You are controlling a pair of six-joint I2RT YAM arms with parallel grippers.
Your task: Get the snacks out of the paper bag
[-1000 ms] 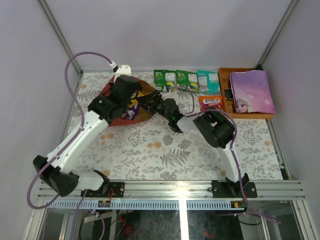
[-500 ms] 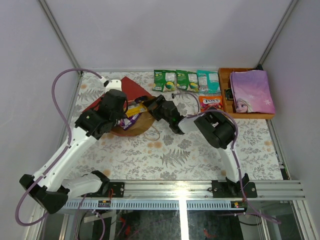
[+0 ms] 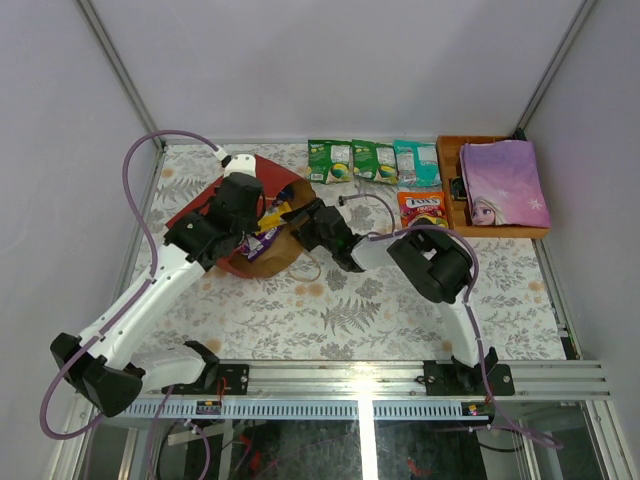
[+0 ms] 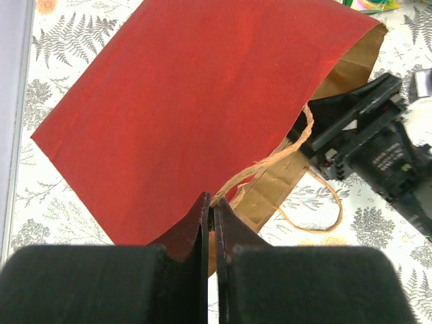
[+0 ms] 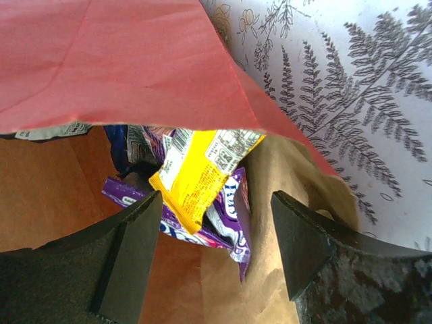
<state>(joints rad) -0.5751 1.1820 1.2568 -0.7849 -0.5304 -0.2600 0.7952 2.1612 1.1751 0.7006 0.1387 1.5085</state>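
As left pincer pinches the creased red paper bag, right pincer gapes before glossy snacks.

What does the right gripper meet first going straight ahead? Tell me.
Likely the yellow packet, lying on purple packets inside the paper bag, straight ahead between the right gripper's open fingers; depth is unclear.

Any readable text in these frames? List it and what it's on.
None reads in full.
Yellow packet: fine print, too small.
Purple packet: white lettering, cut off.
Orange-red packet: white brand word, blurred.
Right end effector: white label print, too small.
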